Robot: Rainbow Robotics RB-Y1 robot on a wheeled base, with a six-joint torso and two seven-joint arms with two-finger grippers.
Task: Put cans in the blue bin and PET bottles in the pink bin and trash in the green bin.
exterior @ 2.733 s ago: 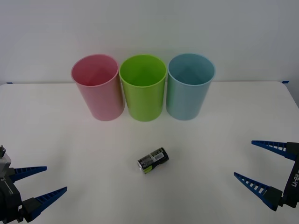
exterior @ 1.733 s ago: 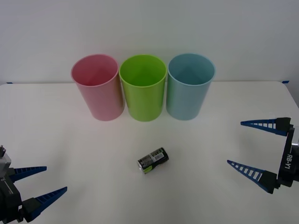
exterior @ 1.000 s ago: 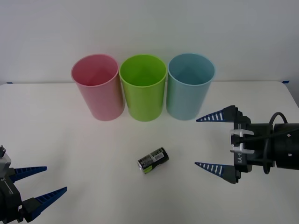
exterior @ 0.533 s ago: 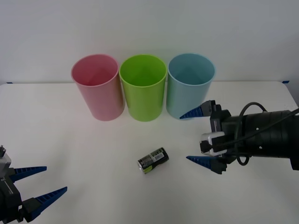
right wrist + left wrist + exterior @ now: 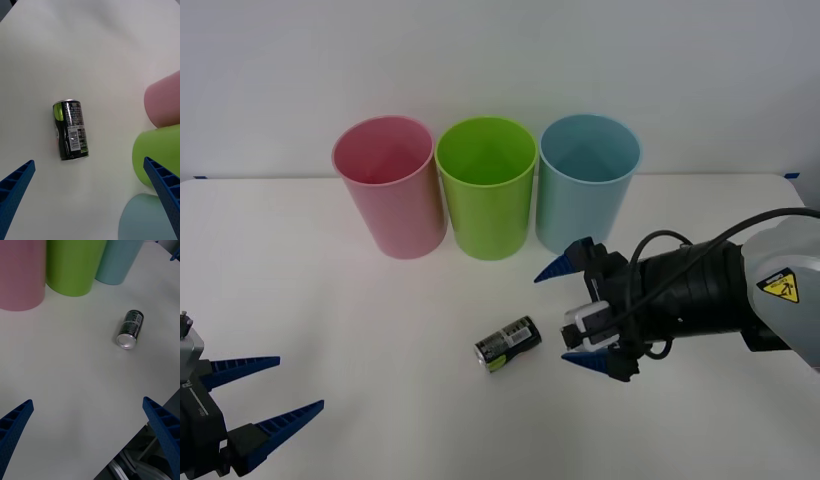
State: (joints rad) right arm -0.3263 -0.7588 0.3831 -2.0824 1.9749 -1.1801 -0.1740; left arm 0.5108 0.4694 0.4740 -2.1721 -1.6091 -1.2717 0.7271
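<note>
right gripper (image 5: 575, 314) is moving well above the table (image 5: 330, 330) with jaws spread wide and holding nothing; the can (image 5: 506, 343) is lying on its side just ahead of the fingertips, outside the gap, not touching either finger

in the right wrist view the can (image 5: 70, 130) is lying ahead of the opening and nearer one finger than the other, its long axis pointing roughly along the approach rather than across it. Judgement: the wide spread is giving margin for a round thing that can roll, and the fingers look set to be closing across the can's curved sides, which is the narrow dimension and the sensible way to be gripping it

blue bin (image 5: 587, 185) is standing upright just beyond the upper finger, so the carry is looking short. green bin (image 5: 486, 186) is standing in the middle and pink bin (image 5: 390, 185) on the far side of it from the jaws, all three in one row, neighbours close or touching

left gripper (image 5: 268, 394) is waiting at the near left corner, jaws also wide apart and holding nothing, can well ahead of them in the left wrist view (image 5: 129, 334)

Judgement: reach step, nothing binned so far; risk is nudging the can and making it roll
</note>
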